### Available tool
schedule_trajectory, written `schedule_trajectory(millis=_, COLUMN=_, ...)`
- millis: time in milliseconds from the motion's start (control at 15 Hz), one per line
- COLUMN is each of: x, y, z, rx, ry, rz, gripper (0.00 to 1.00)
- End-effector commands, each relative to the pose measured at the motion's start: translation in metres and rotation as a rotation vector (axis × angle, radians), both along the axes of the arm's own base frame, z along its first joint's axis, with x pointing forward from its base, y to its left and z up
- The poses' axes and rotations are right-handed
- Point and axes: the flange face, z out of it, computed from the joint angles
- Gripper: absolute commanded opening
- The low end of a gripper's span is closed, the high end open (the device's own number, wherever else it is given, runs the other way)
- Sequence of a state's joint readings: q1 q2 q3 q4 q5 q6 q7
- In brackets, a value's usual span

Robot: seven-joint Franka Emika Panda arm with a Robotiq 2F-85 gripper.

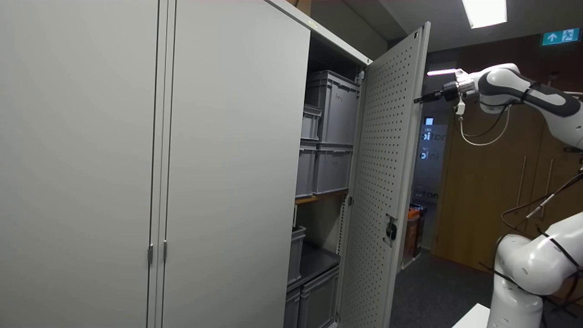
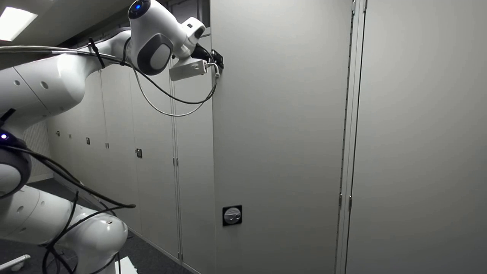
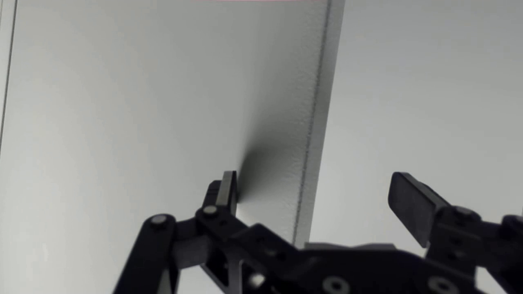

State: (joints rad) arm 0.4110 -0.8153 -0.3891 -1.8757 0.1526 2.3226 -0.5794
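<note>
A tall grey cabinet door [image 1: 387, 136] stands swung out, its perforated inner side visible in an exterior view. Its plain outer face [image 2: 274, 133] carries a round lock handle [image 2: 232, 215]. My gripper [image 1: 418, 100] is at the upper part of the door's free vertical edge, also seen in an exterior view as a dark gripper [image 2: 217, 59]. In the wrist view the gripper [image 3: 314, 179] has its jaws wide apart, with the door edge [image 3: 312, 163] running between them. The left finger [image 3: 227, 190] sits very close to the door face, beside a dark shadow; whether it touches I cannot tell.
Inside the cabinet, grey bins [image 1: 336, 109] fill the shelves. Closed cabinet doors [image 1: 237, 159] adjoin the opening, and another cabinet row [image 2: 118, 114] runs behind. Loose cables [image 2: 177, 115] hang from the arm. Wooden doors [image 1: 492, 182] and an orange-topped bin [image 1: 411, 223] stand farther back.
</note>
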Motion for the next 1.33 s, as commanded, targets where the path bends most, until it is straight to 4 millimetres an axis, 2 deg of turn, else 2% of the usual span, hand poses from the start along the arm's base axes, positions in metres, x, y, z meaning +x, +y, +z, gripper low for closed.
schedule_trajectory(millis=0, x=0.013, y=0.017, z=0.017, rx=-0.014, ry=-0.022, rz=0.053, gripper=1.00)
schedule_trajectory(millis=1267, x=0.070, y=0.073, z=0.023, rx=-0.042, ry=0.037, rz=0.136, gripper=1.00)
